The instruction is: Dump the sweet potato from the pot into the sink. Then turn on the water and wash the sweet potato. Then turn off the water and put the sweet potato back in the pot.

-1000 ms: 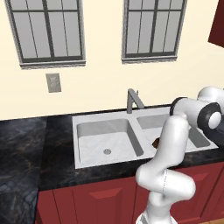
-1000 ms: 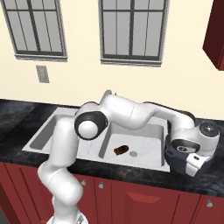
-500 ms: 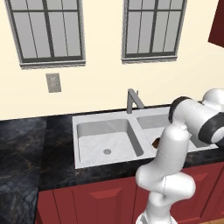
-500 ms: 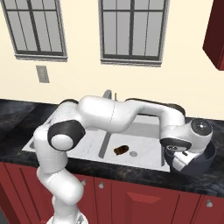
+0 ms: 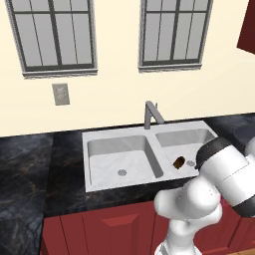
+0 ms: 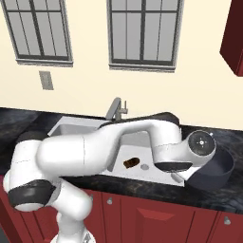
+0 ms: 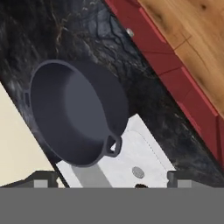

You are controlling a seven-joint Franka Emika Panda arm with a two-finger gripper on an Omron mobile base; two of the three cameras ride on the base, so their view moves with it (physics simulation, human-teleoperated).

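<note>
Item: my fingers (image 7: 107, 181) spread wide, empty. Pot (image 7: 76, 113) on counter (image 7: 166, 105) just ahead; sweet potato (image 6: 131, 163) behind in sink (image 5: 124, 162). Hazard: wrist knocking pot when swinging faucetward

Matt dark metal pot (image 7: 74, 111), marble-look sink (image 5: 119, 157), glossy black stone counter (image 5: 30, 164)

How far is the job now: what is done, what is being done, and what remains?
Done: the sweet potato lies in the right basin of the sink, out of the pot. In hand: the empty pot stands on the counter beside the sink, and the gripper above it has its fingers open, holding nothing. Left: no water runs from the faucet, so washing and returning the sweet potato remain.
</note>
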